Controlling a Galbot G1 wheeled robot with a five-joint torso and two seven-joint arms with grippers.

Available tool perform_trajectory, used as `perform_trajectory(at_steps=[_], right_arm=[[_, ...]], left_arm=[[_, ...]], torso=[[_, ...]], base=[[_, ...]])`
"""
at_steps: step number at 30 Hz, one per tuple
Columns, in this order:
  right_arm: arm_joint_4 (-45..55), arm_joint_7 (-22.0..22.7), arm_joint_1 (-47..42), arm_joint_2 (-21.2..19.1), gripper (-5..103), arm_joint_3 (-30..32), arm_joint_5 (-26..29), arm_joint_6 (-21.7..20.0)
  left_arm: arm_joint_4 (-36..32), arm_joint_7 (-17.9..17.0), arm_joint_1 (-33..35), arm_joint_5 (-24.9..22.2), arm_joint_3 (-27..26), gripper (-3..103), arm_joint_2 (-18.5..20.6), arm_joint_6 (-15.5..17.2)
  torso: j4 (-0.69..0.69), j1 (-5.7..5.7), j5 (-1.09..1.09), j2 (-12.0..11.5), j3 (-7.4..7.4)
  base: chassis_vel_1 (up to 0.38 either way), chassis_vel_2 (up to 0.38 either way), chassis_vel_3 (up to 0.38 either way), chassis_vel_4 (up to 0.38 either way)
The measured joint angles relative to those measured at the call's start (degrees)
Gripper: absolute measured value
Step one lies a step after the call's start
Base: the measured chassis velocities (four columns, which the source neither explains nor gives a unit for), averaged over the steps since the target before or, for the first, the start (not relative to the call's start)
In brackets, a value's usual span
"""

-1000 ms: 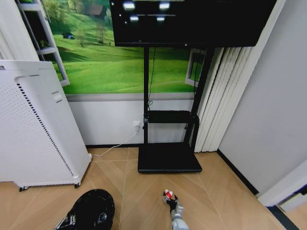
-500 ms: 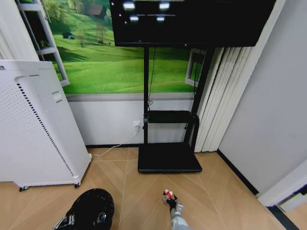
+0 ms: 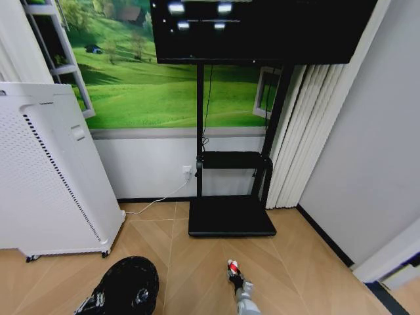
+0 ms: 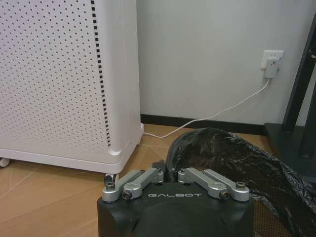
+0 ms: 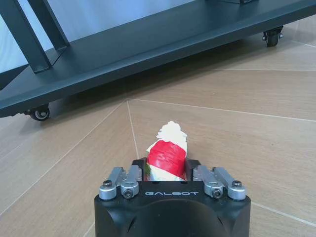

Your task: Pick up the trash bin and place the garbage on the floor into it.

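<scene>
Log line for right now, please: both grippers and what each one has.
left gripper: shut on trash bin rim, bin lined with black bag | right gripper: closing on red-and-white piece, not yet held, on wood floor

The word "GALBOT" stands in pale capitals on the black body of the left gripper [image 4: 170, 174] and likewise on the right gripper [image 5: 167, 170].
</scene>
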Motion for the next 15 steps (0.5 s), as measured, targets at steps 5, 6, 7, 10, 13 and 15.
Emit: perform_trajectory(at_steps=[5,6,7,10,13,15], right_arm=[[1.88,0.02,-1.6,-0.55,32,-0.72,0.02,1.38],[3.31,0.42,-2.49,-1.16,30,-1.3,0.04,1.88],[3.31,0.42,-2.49,-1.16,30,-1.3,0.04,1.88],[8.58,2.89,-5.18,-3.49,30,-2.99,0.38,2.93],[13.05,4.66,-7.29,-5.56,30,-4.07,-0.97,3.87],[15.72,5.57,-8.36,-6.67,30,-4.48,-1.77,4.1]], left_arm=[[0.07,0.01,0.01,-0.2,-0.11,7,0.05,-0.09],[0.07,-0.03,-0.11,-0.31,-0.11,7,0.13,-0.09],[0.07,-0.03,-0.11,-0.31,-0.11,7,0.13,-0.09],[0.18,-0.22,-0.94,-0.91,-0.07,7,0.74,-0.02],[0.55,-0.34,-1.94,-1.25,0.16,7,1.37,0.22],[0.79,-0.41,-2.5,-1.5,0.38,7,1.73,0.45]], torso=[[0.01,0.0,0.0,0.0,0.0],[0.0,0.0,0.0,0.0,0.0],[0.0,0.0,0.0,0.0,0.0],[-0.01,0.0,0.0,0.0,0.0],[0.0,0.0,0.0,0.0,0.0],[-0.01,0.0,0.0,0.0,0.0]], base=[[0.0,0.0,0.0,0.0],[0.0,0.0,0.0,0.0],[0.0,0.0,0.0,0.0],[0.0,0.0,0.0,0.0],[0.0,0.0,0.0,0.0],[0.0,0.0,0.0,0.0]])
